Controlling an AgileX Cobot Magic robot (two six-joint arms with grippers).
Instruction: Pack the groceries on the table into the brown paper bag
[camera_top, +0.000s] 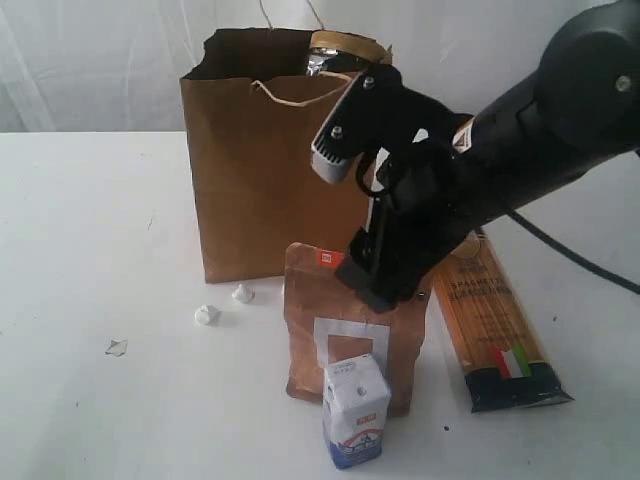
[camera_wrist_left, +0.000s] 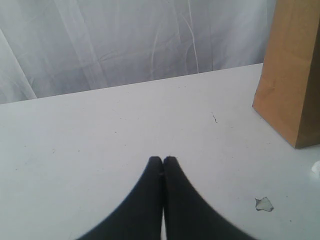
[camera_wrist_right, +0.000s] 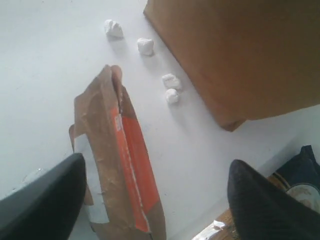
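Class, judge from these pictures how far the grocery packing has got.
Done: a gold-lidded item already shows at the rim of the brown paper bag. In hand: the open right gripper straddles the top of the brown pouch, not yet gripping. Left: that pouch, the white-blue carton and the spaghetti packet, all on the table. The left gripper is shut and empty.

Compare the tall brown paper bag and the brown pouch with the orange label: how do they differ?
The tall brown kraft-paper bag towers over the brown orange-labelled pouch. The bag has twisted-cord handles and an open ragged rim; the pouch has neither. Both stand upright on the white table.
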